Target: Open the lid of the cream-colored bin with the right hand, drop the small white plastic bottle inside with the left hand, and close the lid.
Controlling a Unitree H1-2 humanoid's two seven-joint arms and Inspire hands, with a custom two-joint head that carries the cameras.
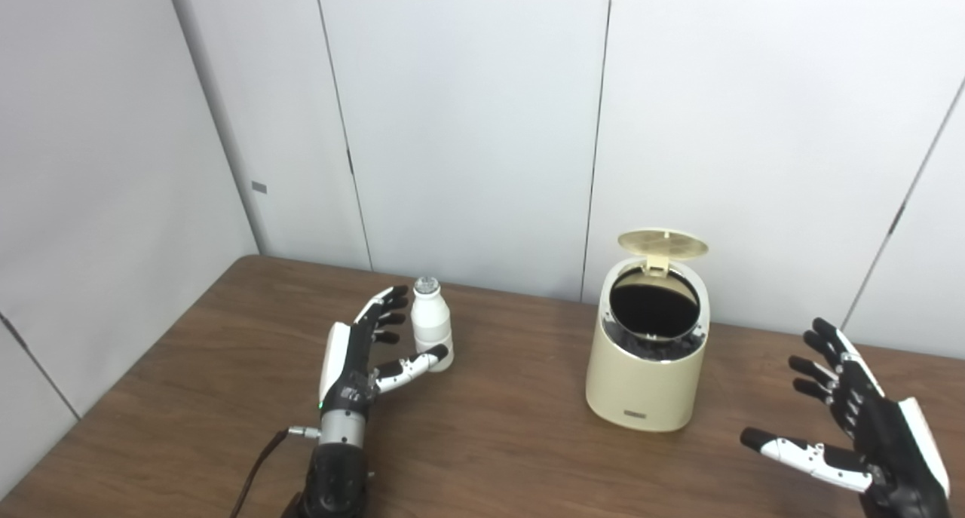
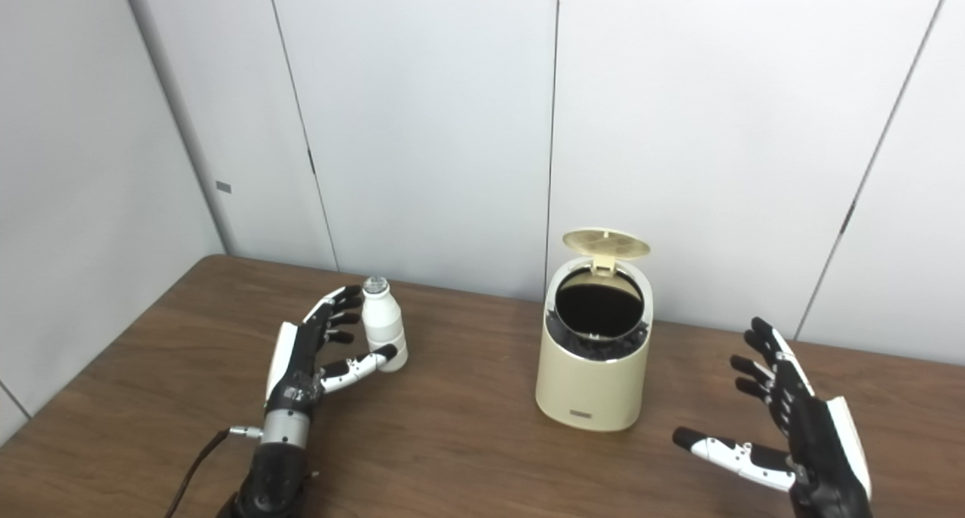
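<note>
Lid (image 1: 663,243) of the cream-colored bin (image 1: 646,386) stands raised, hinged at the far side of the rim and tipped back toward the wall panels (image 1: 467,126), so the round dark mouth (image 1: 653,304) is uncovered. A dark liner shows bunched around the inside of the opening. The bin sits upright on the brown wooden worktop (image 1: 497,442), right of centre, with a small label low on its near face.

Left of the bin and well apart from it, the small white plastic bottle (image 1: 430,323) stands upright on the worktop, its silvery cap (image 1: 427,284) on top. The left hand (image 1: 362,352) is beside the bottle on its left, palm turned toward it. Its fingers (image 1: 386,307) are spread and curve around the far left side of the bottle near the shoulder, while the thumb (image 1: 411,367) reaches across the near side at the base, where it appears to touch. The hand is not clamped shut on the bottle; whether the fingers touch it cannot be told. A dark cable (image 1: 260,465) runs from the left wrist toward the near edge.

The right hand (image 1: 859,420) hovers at the near right, well apart from the bin, holding nothing, with fingers splayed upward and the thumb stretched out to the left.
</note>
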